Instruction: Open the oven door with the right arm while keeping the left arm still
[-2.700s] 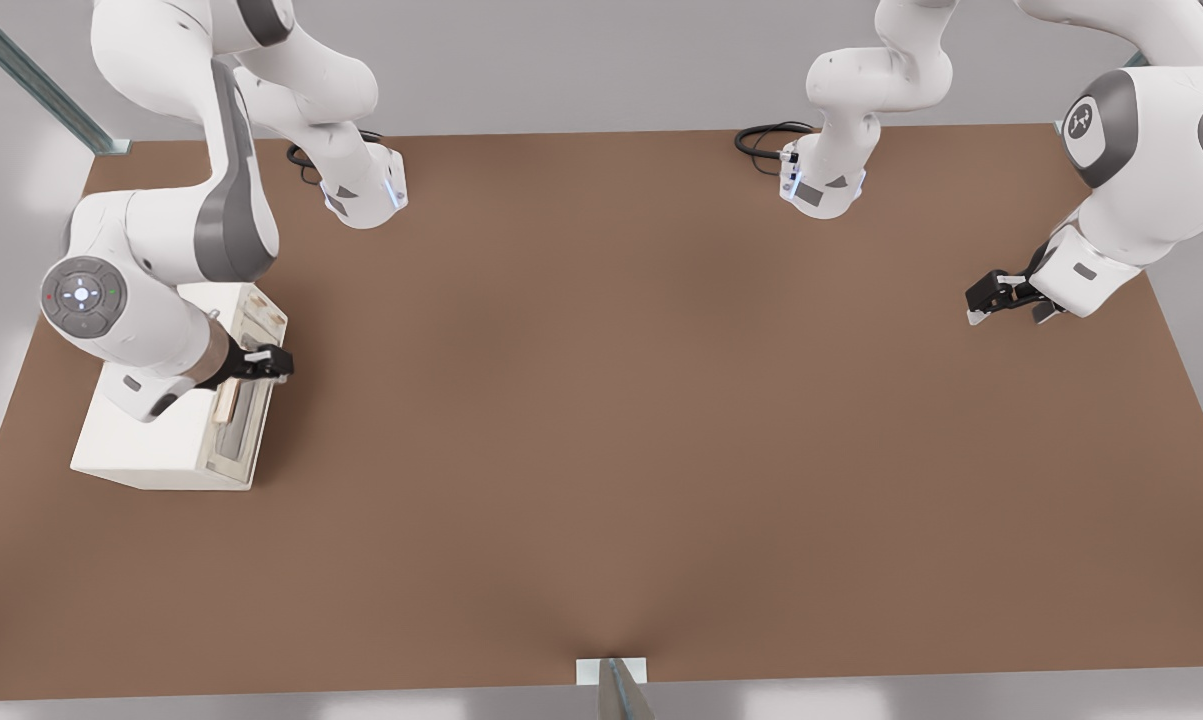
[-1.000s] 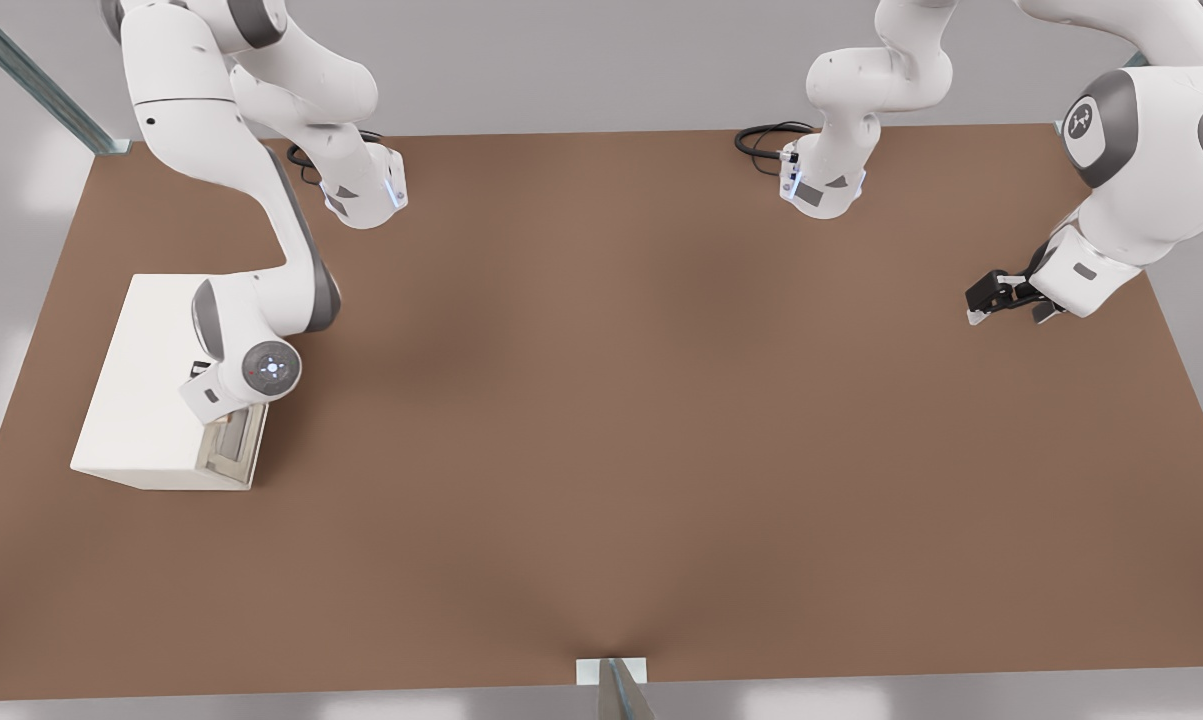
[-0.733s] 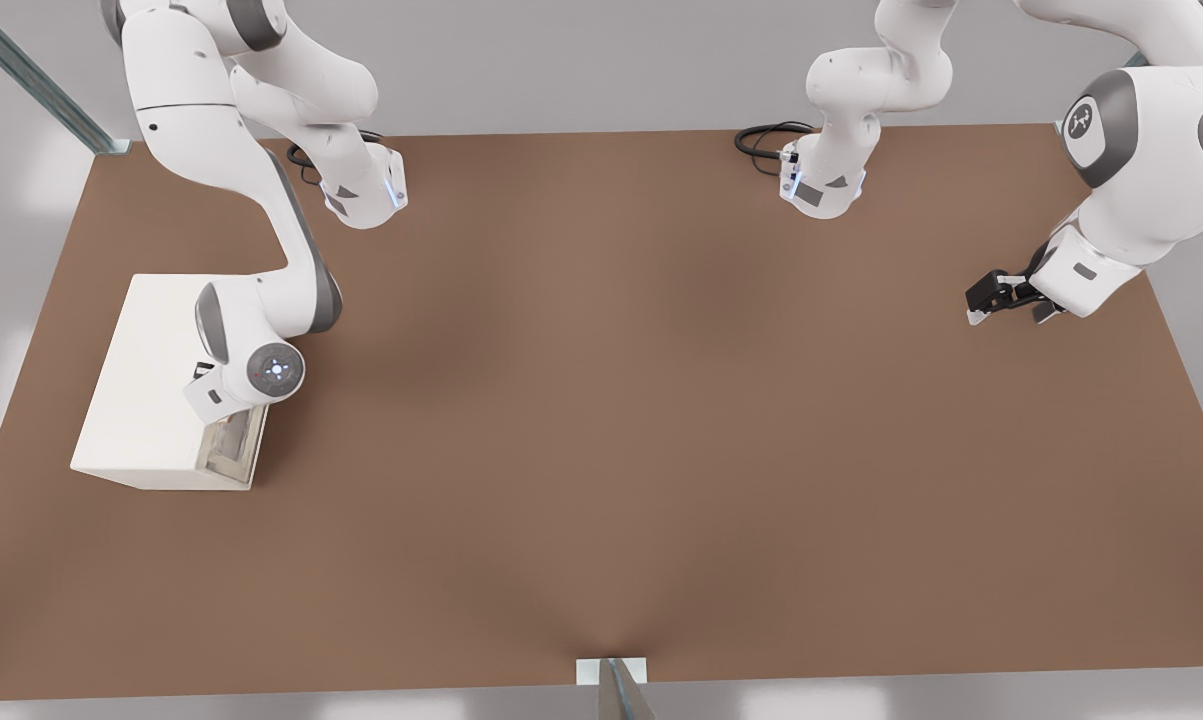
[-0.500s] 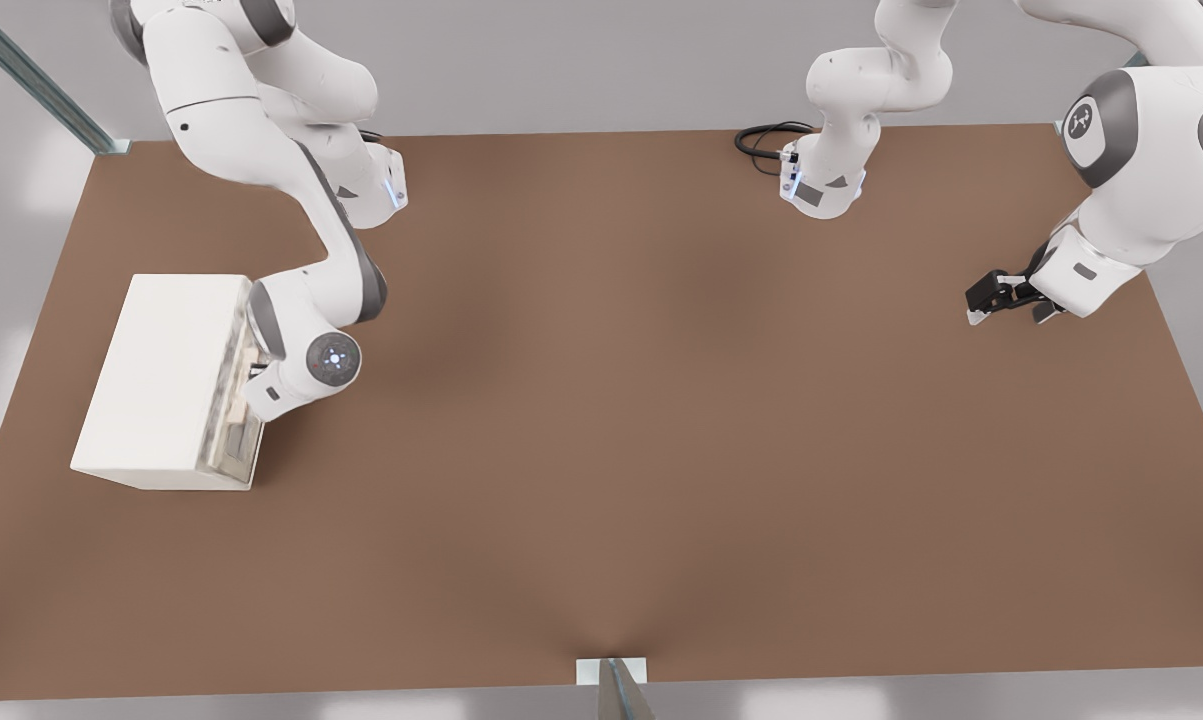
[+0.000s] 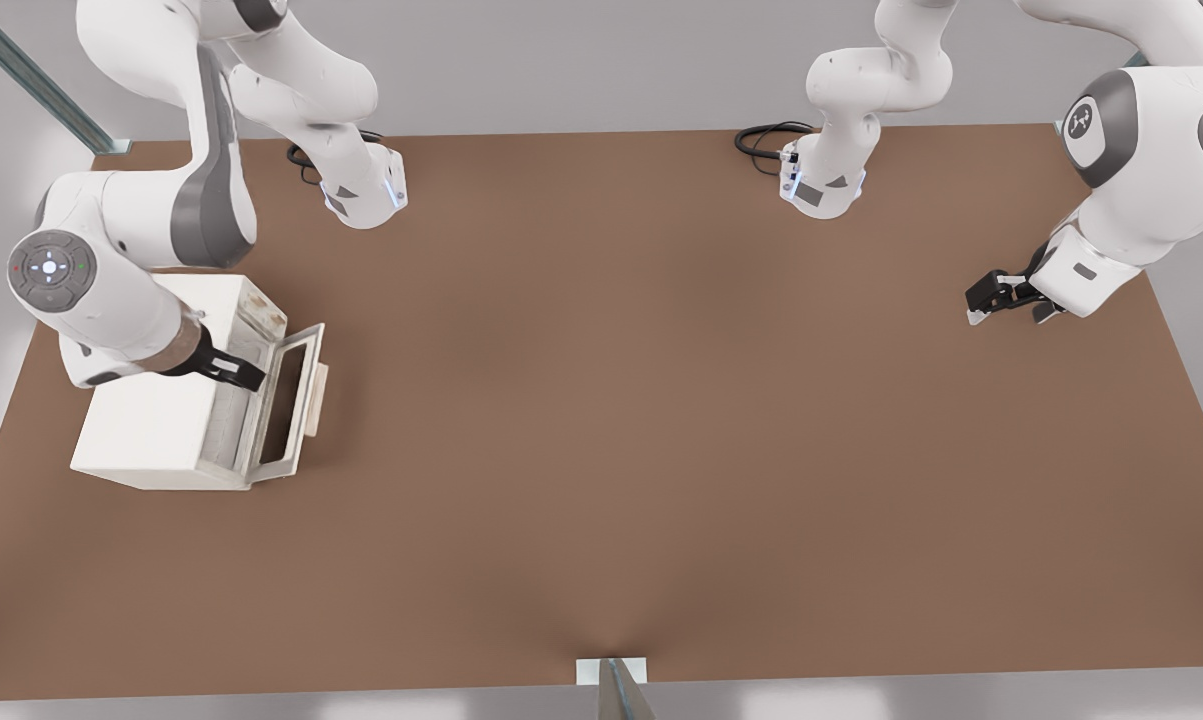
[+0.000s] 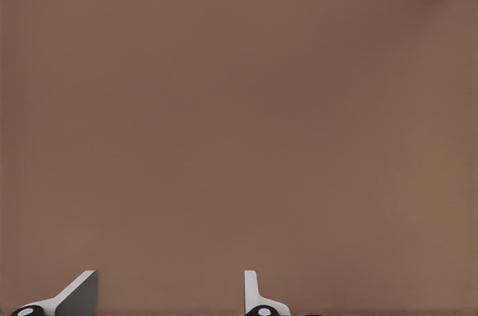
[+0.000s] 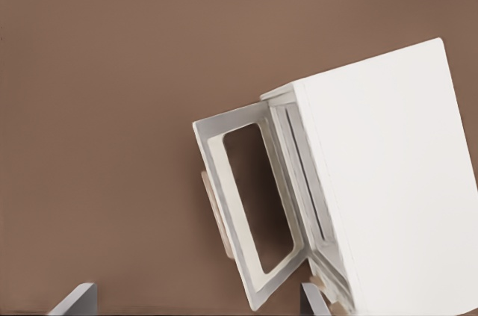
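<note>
The cream box oven point(image 5: 151, 430) stands at the front view's left on the brown table point(image 5: 661, 400). Its oven door point(image 5: 288, 400) hangs partly open, swung out toward the front view's right, with the tan bar handle point(image 5: 318, 398) on its outer face. The right arm point(image 5: 111, 290) reaches over the oven top. Its black gripper point(image 5: 231, 372) hovers above the gap between door and oven front, touching neither. In the right wrist view the gripper point(image 7: 194, 305) is open, above the door point(image 7: 228, 196), the handle point(image 7: 213, 211) and the oven point(image 7: 388, 181). The left arm point(image 5: 1121, 180) hangs at the front view's right.
Both arm bases point(image 5: 361, 195) point(image 5: 821, 185) stand along the table's far edge, with black cables beside them. A metal post point(image 5: 616, 690) rises at the middle of the near edge. The left wrist view holds mostly brown table point(image 6: 239, 122).
The oven door has swung from shut to partly open. The right arm, low in front of the door half a second ago, has risen and moved back over the oven.
</note>
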